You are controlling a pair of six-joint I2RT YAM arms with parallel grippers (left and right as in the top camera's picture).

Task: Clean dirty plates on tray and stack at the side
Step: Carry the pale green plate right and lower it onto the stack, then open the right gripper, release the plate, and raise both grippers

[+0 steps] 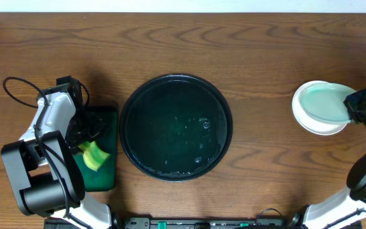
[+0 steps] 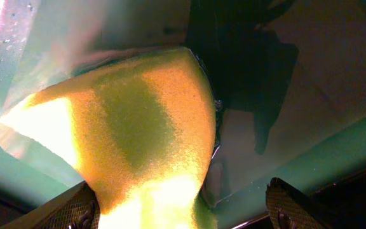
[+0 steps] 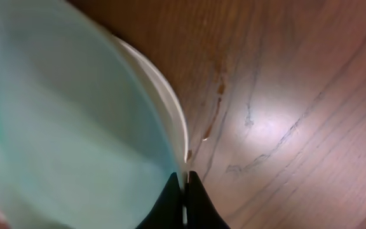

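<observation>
Two plates show at the right side of the bench [image 1: 259, 51], a mint plate [image 1: 319, 103] held tilted above a white plate [image 1: 326, 129] by the right gripper and off-centre over it, so that a white crescent shows along the near edge; whether a third lies beneath cannot be told. The black tray [image 1: 123, 127] in the middle holds no plates, only a few wet specks, so the job looks nearly done and the step in hand seems to be settling the top plate. The right gripper [image 3: 184, 191] is at the mint plate's rim with its jaws pressed together; a sliver of rim is caught between them. To finish well, I would move slowly and low, bring the mint plate square over the white one without dragging the lower plate, then set it down and draw back level along the bench. The left gripper [image 2: 183, 213] hangs over the green tray [image 1: 107, 117] with its jaws wide apart, and the sponge [image 2: 138, 121] lies unclamped beside one of them
</observation>
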